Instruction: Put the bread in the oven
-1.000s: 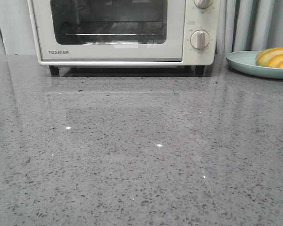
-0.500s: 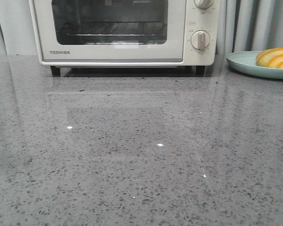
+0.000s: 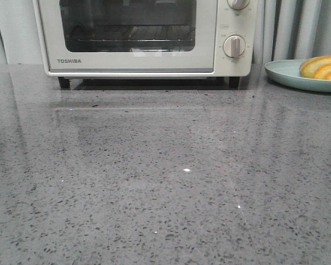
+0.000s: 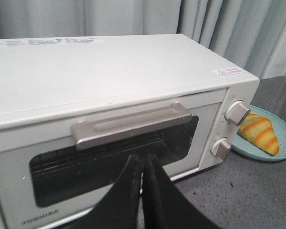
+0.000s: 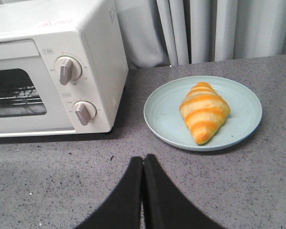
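Observation:
The cream-white Toshiba oven (image 3: 138,38) stands at the back of the grey counter with its glass door closed. It also shows in the left wrist view (image 4: 109,109) and the right wrist view (image 5: 47,71). The bread (image 3: 321,67), golden-orange with pale stripes, lies on a pale green plate (image 3: 287,74) at the far right; it shows too in the right wrist view (image 5: 204,110) and the left wrist view (image 4: 260,133). My left gripper (image 4: 143,160) is shut and empty, in front of the oven door below its handle (image 4: 131,125). My right gripper (image 5: 143,161) is shut and empty, above the counter short of the plate (image 5: 167,119).
Two round knobs (image 5: 66,69) sit on the oven's right side. Grey curtains (image 5: 205,28) hang behind the counter. The speckled grey counter (image 3: 165,182) stretches in front of the oven. Neither arm shows in the front view.
The front view shifts very slightly between frames; the oven, plate and bread stay where they were.

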### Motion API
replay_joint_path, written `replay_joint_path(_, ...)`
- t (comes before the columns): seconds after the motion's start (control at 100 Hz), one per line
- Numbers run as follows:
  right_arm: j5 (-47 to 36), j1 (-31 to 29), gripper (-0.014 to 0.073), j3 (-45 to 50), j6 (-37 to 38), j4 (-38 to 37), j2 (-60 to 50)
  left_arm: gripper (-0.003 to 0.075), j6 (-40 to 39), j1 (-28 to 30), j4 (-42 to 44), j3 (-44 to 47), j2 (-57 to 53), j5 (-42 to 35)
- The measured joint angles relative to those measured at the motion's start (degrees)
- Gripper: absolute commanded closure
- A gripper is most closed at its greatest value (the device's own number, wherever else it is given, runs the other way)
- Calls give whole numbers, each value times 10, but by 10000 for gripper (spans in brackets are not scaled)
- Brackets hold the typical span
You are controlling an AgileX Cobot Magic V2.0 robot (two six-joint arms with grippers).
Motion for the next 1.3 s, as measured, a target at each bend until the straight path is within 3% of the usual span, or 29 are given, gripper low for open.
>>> replay_joint_path(0.28,9,1,650,0,0,-6,0,741,1,-12,0,-128,154,8)
replay_joint_path(0.62,13,1,650,0,0,-7,0,741,2,-12,0,-163,219,-6)
replay_joint_path(1.0,14,1,650,0,0,-7,0,742,2,-12,2,-146,216,-16)
replay_joint_path(1.3,14,1,650,0,0,-4,0,742,2,-25,1,-10,131,-28)
